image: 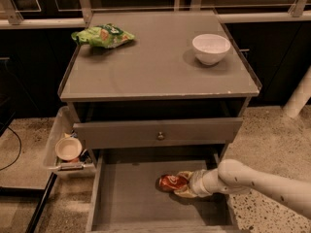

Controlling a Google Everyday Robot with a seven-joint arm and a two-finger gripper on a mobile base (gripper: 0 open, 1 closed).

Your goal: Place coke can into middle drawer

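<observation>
The coke can [170, 182] is red-orange and lies on its side inside the open middle drawer [126, 198], right of the floor's centre. My gripper [181, 185] reaches in from the right on a white arm and is shut on the can, low over the drawer floor. The right end of the can is hidden by the gripper.
A grey cabinet top [155, 62] holds a green chip bag [103, 35] at the back left and a white bowl [211, 48] at the back right. A closed drawer front with a round knob [160, 135] sits above the open drawer. A clear bin with a small bowl [68, 148] stands left of the cabinet.
</observation>
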